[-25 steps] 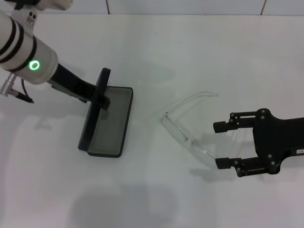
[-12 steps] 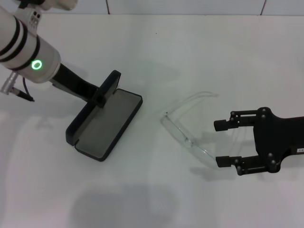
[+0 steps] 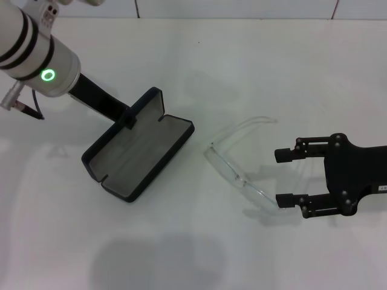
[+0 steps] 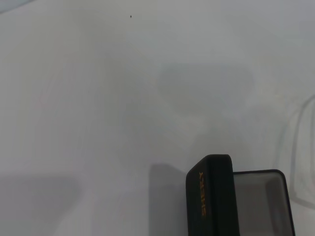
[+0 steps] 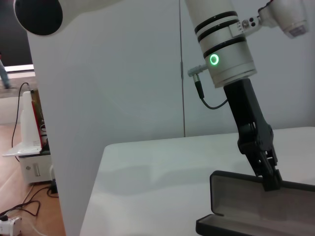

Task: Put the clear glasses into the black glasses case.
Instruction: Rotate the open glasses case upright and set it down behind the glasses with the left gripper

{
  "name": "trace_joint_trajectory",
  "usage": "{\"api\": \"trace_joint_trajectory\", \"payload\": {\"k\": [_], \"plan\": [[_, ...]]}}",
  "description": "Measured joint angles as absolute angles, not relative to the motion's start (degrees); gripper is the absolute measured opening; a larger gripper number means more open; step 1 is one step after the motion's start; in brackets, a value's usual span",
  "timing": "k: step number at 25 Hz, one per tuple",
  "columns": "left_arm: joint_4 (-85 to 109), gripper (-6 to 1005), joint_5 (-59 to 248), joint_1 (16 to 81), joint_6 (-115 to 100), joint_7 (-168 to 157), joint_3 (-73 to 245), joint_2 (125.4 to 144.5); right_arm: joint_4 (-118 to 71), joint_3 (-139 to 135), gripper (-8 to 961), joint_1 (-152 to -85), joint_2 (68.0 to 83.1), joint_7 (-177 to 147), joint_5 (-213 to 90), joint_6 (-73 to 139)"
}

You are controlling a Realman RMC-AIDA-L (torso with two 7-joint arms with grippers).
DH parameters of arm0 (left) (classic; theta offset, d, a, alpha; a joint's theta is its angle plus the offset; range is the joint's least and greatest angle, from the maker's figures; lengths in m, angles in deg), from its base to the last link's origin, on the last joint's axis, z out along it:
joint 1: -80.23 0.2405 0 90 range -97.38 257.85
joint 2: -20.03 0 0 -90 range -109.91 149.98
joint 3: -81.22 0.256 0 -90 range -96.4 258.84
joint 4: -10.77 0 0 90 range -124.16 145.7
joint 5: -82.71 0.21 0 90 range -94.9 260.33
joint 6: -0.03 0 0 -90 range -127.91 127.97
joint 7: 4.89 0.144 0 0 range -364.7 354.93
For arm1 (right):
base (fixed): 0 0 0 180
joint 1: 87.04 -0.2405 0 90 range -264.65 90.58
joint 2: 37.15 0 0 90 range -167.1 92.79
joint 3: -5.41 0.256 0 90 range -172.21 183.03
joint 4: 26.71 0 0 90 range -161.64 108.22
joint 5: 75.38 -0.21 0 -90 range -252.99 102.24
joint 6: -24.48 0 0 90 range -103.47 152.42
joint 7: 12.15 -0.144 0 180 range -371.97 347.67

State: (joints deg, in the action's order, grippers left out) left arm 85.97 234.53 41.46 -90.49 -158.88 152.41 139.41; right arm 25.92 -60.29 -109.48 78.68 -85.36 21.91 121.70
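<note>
The left pincer (image 3: 128,119) is gripping the raised lid of the black glasses case (image 3: 138,153), which is lying open on the white tabletop (image 3: 254,66), grey lining showing. The right pincer (image 3: 282,176) is hovering with its fingers spread beside the clear glasses (image 3: 237,160), which are resting between case and pincer.
</note>
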Motion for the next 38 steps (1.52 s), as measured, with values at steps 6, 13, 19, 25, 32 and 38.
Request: {"api": "trace_joint_trajectory", "payload": {"k": [6, 13, 19, 25, 32, 38], "plan": [[87.56, 213, 234.58, 41.04, -89.49, -154.24, 152.41, 139.39, 25.49, -60.18, 701, -109.32, 78.68, -85.35, 21.56, 121.68], [90.79, 214, 231.05, 41.38, -79.97, -134.19, 153.09, 139.53, 21.38, -60.44, 701, -109.31, 78.68, -83.0, 17.72, 121.88], [89.15, 215, 224.4, 42.31, -72.06, -112.15, 155.38, 139.6, 17.87, -60.66, 700, -108.96, 78.72, -81.68, 14.63, 122.93], [83.01, 216, 224.62, 40.89, -66.29, -104.33, 161.79, 139.6, 15.9, -61.27, 700, -108.76, 78.88, -80.91, 13.21, 123.8], [78.14, 216, 227.15, 38.84, -61.61, -104.39, 165.64, 139.69, 14.69, -62.94, 700, -108.91, 78.96, -80.06, 11.19, 123.9], [76.03, 217, 231.61, 38.25, -57.46, -109.04, 168.05, 139.84, 14.68, -62.97, 699, -109.15, 78.87, -80.05, 11.17, 123.88]]}}
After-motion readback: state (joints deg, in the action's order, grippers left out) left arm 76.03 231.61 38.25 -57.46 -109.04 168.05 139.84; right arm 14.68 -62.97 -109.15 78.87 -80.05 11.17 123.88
